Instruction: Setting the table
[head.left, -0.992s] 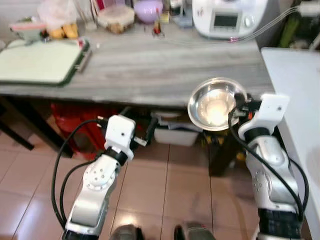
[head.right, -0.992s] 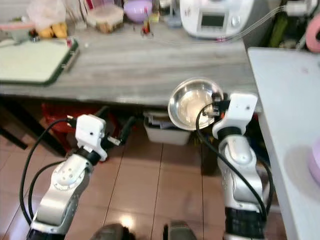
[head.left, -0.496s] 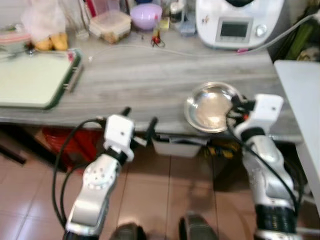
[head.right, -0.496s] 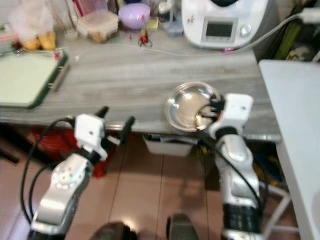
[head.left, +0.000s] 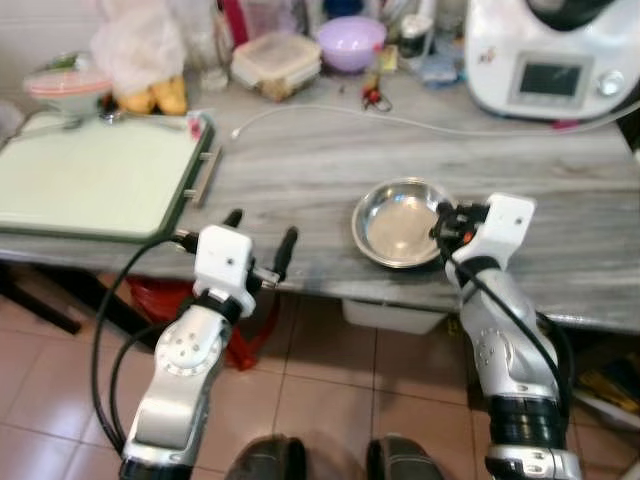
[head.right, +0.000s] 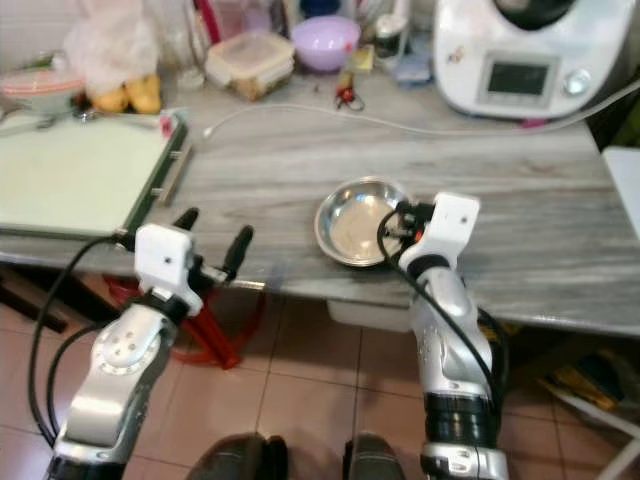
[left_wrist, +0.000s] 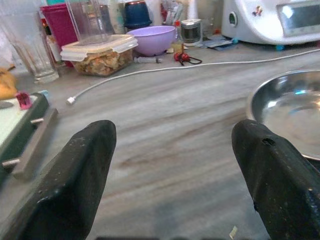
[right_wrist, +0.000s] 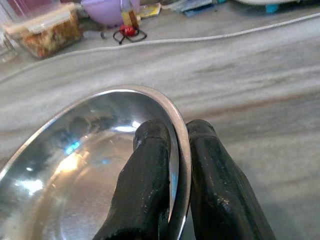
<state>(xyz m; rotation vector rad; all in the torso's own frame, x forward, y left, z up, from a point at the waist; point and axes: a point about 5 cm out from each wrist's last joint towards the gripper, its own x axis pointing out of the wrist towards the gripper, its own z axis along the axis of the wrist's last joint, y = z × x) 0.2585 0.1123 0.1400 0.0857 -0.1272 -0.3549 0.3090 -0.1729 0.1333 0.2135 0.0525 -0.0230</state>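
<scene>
A shiny steel bowl (head.left: 398, 220) is over the near part of the grey wooden table (head.left: 330, 160), close to its front edge. My right gripper (head.left: 445, 222) is shut on the bowl's right rim. In the right wrist view one finger (right_wrist: 150, 175) is inside the steel bowl (right_wrist: 75, 165) and the other is outside the rim. My left gripper (head.left: 258, 240) is open at the table's front edge, left of the bowl, with nothing between its fingers (left_wrist: 80, 175). The left wrist view has the steel bowl (left_wrist: 295, 110) beside it.
A pale green tray (head.left: 90, 175) lies at the table's left. At the back stand a white kitchen machine (head.left: 555, 55), a purple bowl (head.left: 350, 40), a lidded food box (head.left: 275, 62) and a white cable (head.left: 400, 120). Tiled floor lies below the table.
The camera has come closer to the table. My right gripper has carried the bowl from in front of the table's edge to over the tabletop. The left gripper reached the edge.
</scene>
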